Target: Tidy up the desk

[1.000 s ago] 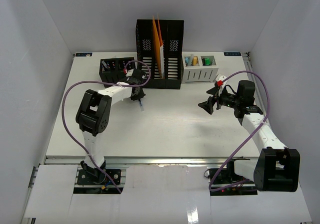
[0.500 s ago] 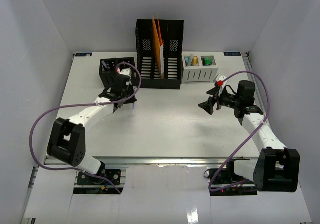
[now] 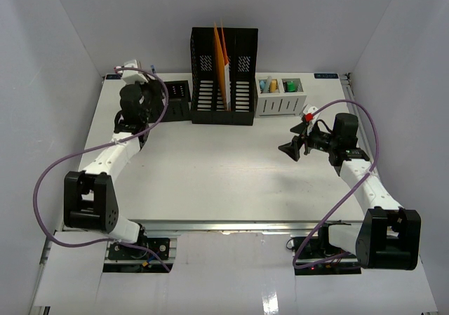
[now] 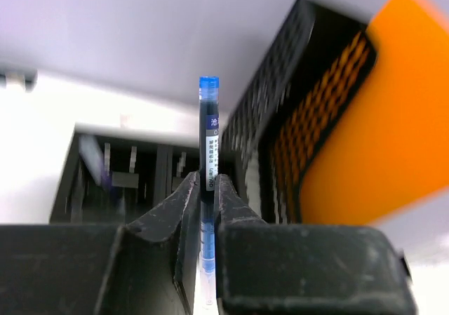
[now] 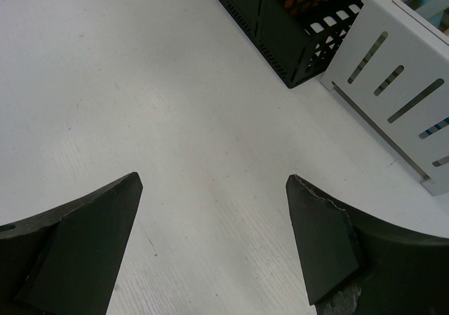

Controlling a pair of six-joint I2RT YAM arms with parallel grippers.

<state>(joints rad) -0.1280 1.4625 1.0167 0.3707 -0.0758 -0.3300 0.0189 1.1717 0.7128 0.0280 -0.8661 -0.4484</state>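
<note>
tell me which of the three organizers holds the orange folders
The tall black file rack in the middle; the low black tray and white slotted bin beside it hold none.

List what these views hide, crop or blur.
- Pen: lower end hidden between the jaws of the left gripper, left wrist view; label print too small to read.
- Small black organizer: contents blurred in the left wrist view, partly behind the left arm from above.
- White caddy: cut off by the right edge, right wrist view; contents too small to name from above.
</note>
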